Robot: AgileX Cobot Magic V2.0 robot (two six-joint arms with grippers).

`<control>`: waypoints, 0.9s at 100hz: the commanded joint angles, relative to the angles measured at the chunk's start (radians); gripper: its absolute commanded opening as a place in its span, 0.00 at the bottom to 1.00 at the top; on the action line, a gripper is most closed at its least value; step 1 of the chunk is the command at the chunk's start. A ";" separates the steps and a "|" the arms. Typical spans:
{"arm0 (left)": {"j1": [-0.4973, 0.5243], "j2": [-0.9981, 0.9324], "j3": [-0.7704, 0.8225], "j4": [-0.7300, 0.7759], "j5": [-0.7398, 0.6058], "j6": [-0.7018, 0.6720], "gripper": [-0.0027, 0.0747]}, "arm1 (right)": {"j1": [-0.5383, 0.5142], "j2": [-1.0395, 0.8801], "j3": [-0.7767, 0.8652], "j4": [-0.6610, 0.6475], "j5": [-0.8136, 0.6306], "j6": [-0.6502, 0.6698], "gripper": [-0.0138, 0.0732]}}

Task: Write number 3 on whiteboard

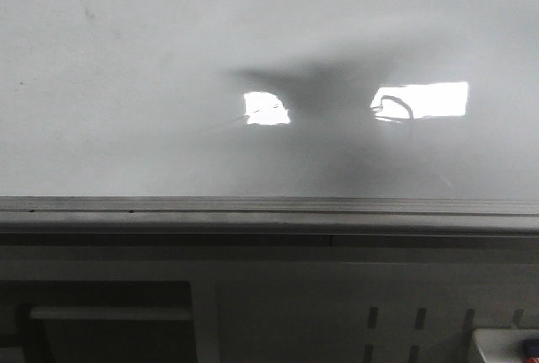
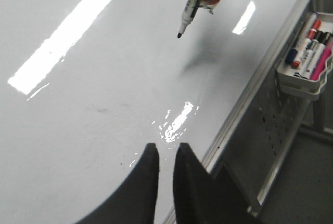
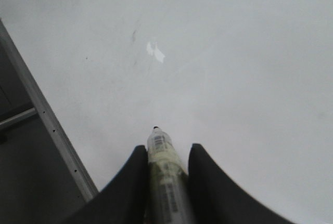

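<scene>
Gripping marker (image 3: pixel 165 180), tip down toward whiteboard (image 3: pixel 234 68).

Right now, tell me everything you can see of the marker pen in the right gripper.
The marker pen is a slim white barrel with a printed label and barcode, uncapped, ending in a small black tip. The right gripper is shut on it, one dark finger each side of the barrel. In the left wrist view it slants tip-down above the whiteboard, its tip apparently clear of the glossy surface, with a shadow cast below it. No stroke shows beneath the tip.
</scene>
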 commanded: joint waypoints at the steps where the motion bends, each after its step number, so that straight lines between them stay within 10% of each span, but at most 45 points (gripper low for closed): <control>1: 0.017 -0.044 0.029 -0.019 -0.128 -0.091 0.01 | -0.027 -0.009 -0.034 0.000 -0.084 -0.004 0.08; 90: 0.023 -0.123 0.109 -0.083 -0.176 -0.164 0.01 | -0.143 0.105 -0.032 0.003 -0.020 -0.004 0.09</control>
